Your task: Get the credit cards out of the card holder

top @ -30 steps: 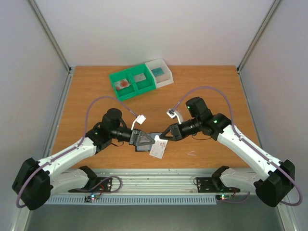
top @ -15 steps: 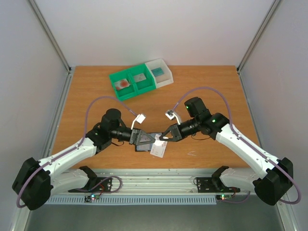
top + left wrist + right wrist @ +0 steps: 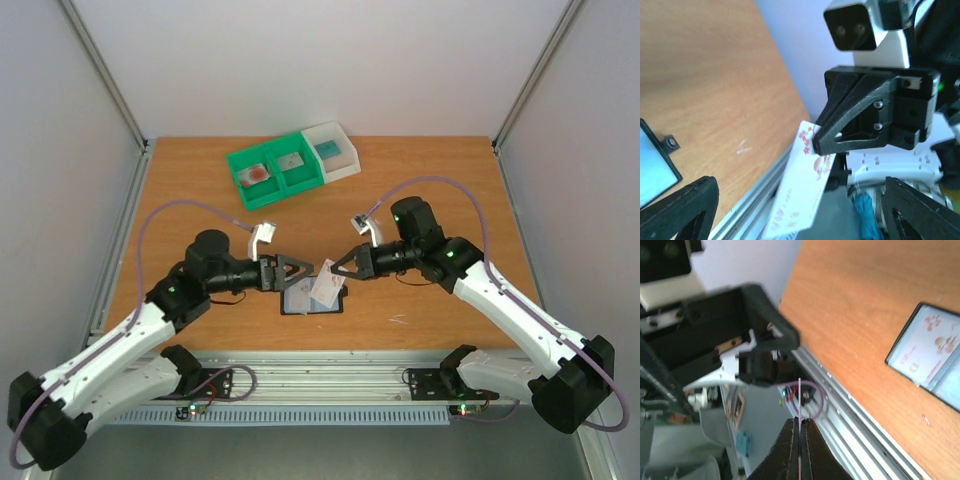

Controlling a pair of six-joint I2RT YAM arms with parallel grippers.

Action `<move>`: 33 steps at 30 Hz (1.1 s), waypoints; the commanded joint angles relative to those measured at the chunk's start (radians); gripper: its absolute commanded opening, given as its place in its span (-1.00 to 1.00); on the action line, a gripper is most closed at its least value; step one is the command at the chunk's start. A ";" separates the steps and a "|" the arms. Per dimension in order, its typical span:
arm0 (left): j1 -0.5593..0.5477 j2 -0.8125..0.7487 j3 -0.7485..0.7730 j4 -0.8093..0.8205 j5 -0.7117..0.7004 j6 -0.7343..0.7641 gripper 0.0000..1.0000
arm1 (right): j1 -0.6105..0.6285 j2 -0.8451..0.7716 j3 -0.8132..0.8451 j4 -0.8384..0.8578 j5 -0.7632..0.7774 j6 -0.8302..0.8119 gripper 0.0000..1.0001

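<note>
The card holder (image 3: 303,303) lies open and flat on the table between the two arms. My right gripper (image 3: 337,270) is shut on the top edge of a whitish credit card (image 3: 325,287) with red blotches and holds it in the air over the holder. The right wrist view shows that card (image 3: 799,400) edge-on between the closed fingers (image 3: 790,450). Another credit card (image 3: 935,342) sits inside the holder (image 3: 900,352). My left gripper (image 3: 297,268) stands open just left of the held card, its jaws wide on either side of the card (image 3: 800,200) without touching it.
A green bin (image 3: 272,172) and a white bin (image 3: 333,150) stand at the back of the table, with small items in them. The metal rail (image 3: 320,378) runs along the near edge, and the two grippers face each other closely.
My left gripper opened and its arm drew back to the left. My right gripper shut on the card and lifted it a little up and away from the table's near edge.
</note>
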 commanded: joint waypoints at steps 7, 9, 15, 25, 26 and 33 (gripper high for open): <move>-0.003 -0.144 0.029 -0.070 -0.325 -0.182 0.79 | -0.019 0.002 -0.034 0.431 0.194 0.418 -0.97; -0.002 -0.145 0.014 -0.044 -0.336 -0.211 0.77 | -0.019 0.009 -0.055 0.522 0.217 0.468 -0.98; -0.003 -0.088 -0.040 0.166 -0.282 -0.316 0.59 | -0.019 0.036 -0.107 0.683 0.292 0.573 -0.97; -0.003 0.018 -0.069 0.397 -0.227 -0.439 0.00 | -0.019 0.028 -0.166 0.787 0.330 0.658 -0.98; -0.002 0.023 -0.067 0.407 -0.222 -0.441 -0.05 | -0.019 0.029 -0.165 0.788 0.329 0.660 -0.98; -0.003 0.022 -0.078 0.420 -0.224 -0.460 -0.70 | -0.019 0.021 -0.172 0.779 0.326 0.663 -0.98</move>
